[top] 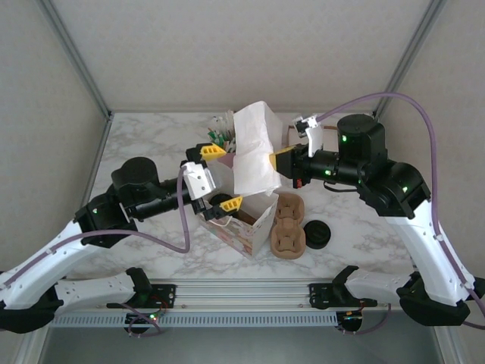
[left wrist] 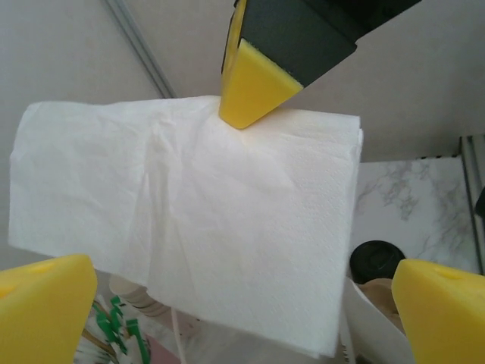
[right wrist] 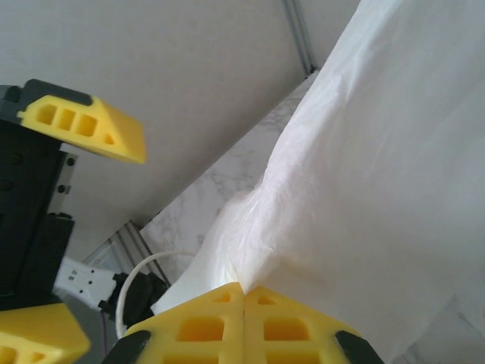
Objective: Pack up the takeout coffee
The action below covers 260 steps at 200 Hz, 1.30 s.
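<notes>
My right gripper [top: 280, 161] [right wrist: 244, 303] is shut on the edge of a white paper napkin [top: 254, 148] [right wrist: 379, 189], which hangs above a white paper bag [top: 254, 227]. My left gripper [top: 224, 176] [left wrist: 242, 311] stands wide open at the bag's mouth, with the napkin [left wrist: 212, 220] hanging in front of it, untouched. In the left wrist view the right gripper's fingertips [left wrist: 254, 91] pinch the napkin's top edge. A round black lid [top: 317, 233] [left wrist: 377, 262] sits on the table right of the bag. I cannot tell whether a cup stands under it, so I cannot pick out the takeout coffee.
A brown cardboard carrier [top: 288, 224] lies flat between the bag and the black lid. A stack of cream cups [top: 221, 123] [left wrist: 140, 299] and green-printed packets [top: 220, 138] stand behind the bag. White walls close in the marble table [top: 364, 243].
</notes>
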{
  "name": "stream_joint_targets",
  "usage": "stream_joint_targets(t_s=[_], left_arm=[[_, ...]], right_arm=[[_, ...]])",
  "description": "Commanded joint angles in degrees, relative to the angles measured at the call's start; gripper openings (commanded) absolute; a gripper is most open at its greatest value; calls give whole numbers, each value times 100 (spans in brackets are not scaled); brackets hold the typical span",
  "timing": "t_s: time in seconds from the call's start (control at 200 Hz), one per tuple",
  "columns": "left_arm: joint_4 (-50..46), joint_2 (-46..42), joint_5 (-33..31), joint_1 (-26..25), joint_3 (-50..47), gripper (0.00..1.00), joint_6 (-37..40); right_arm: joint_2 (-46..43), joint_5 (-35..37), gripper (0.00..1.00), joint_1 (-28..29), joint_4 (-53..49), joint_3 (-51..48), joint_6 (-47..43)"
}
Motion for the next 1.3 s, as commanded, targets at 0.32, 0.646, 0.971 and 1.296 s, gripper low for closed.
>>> stream_joint_targets(t_s=[0.32,0.646,0.971,1.296], left_arm=[[414,283,-175,-64,146,100,380],[1204,326,-243,-69,-257,100,-38],[2061,93,-244,-63,-685,100,-224],[2109,-93,90,-98,-815,96,-227]], right_arm=[[98,123,0,787,20,299,-227],[264,-121,0,1242,288,424,-163],[407,-334,0,1501,562,349,112],[457,-453,0,1521,882,221,441]])
